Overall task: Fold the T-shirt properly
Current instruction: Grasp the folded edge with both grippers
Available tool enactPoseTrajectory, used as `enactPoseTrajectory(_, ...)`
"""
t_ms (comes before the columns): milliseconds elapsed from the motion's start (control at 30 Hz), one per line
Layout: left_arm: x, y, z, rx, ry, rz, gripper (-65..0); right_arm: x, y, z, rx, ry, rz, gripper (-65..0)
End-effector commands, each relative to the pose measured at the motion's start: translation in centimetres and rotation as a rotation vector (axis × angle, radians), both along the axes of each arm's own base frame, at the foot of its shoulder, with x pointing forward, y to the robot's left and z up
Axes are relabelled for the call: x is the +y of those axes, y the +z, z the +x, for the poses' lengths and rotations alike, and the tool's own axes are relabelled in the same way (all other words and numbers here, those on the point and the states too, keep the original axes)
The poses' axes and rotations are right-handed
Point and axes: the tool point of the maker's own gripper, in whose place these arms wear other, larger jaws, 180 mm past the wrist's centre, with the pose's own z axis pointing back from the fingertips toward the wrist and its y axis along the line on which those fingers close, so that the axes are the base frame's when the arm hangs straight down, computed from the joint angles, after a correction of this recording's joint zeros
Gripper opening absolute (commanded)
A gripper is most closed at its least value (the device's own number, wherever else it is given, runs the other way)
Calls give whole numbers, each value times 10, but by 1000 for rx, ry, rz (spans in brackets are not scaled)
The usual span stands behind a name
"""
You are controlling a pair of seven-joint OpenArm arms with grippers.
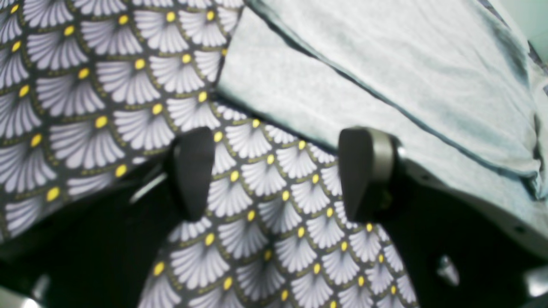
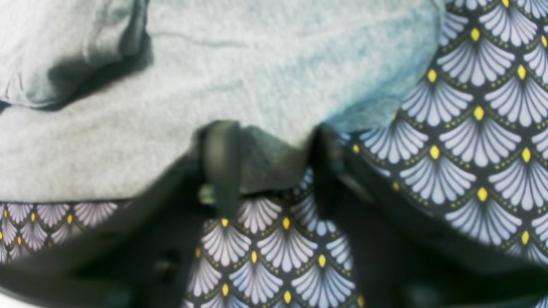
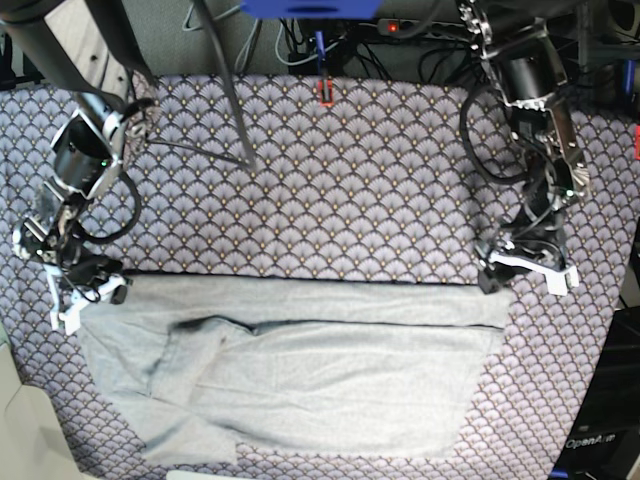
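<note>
The T-shirt [image 3: 300, 365] was spread across the near part of the patterned surface [image 3: 350, 190], already folded once lengthwise. The right gripper [image 2: 267, 167] was seen with its fingers [image 2: 220, 162] partly closed about a far corner of cloth, while the left gripper [image 1: 274, 173] was held partly open and empty just beside the other far corner. A good fold would be helped by that second corner being caught before both were lifted evenly.

From my seat I can read only one thing: small pale lettering on a dark object [image 3: 598, 443] at the base view's lower right edge, which looks like "OpenArm", though it is tiny and I can't be sure. Both wrist views show me no words, numbers or labels.
</note>
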Motion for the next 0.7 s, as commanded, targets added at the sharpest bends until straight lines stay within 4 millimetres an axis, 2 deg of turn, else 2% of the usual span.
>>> enactPoseTrajectory(0, 3, 19, 12, -65, 4, 2, -201, -8, 25, 17, -85, -13, -12, -522)
enactPoseTrajectory(67, -3, 17, 13, -67, 3, -14, -201, -9, 24, 16, -82, -12, -14, -593)
enactPoseTrajectory(133, -3, 18, 13, -77, 12, -18, -200, -8, 23, 16, -76, -8, -16, -633)
enactPoseTrajectory(300, 3, 25, 20, -140, 58, -16, -200, -1, 22, 18, -68, 27, -34, -635)
enactPoseTrajectory(533, -4, -3, 35, -76, 70, -89, -200, -1, 21, 17, -61, 27, -35, -635)
enactPoseTrajectory(667, -3, -1, 45, -107, 103, -105, -200, -1, 21, 17, -61, 27, -35, -635)
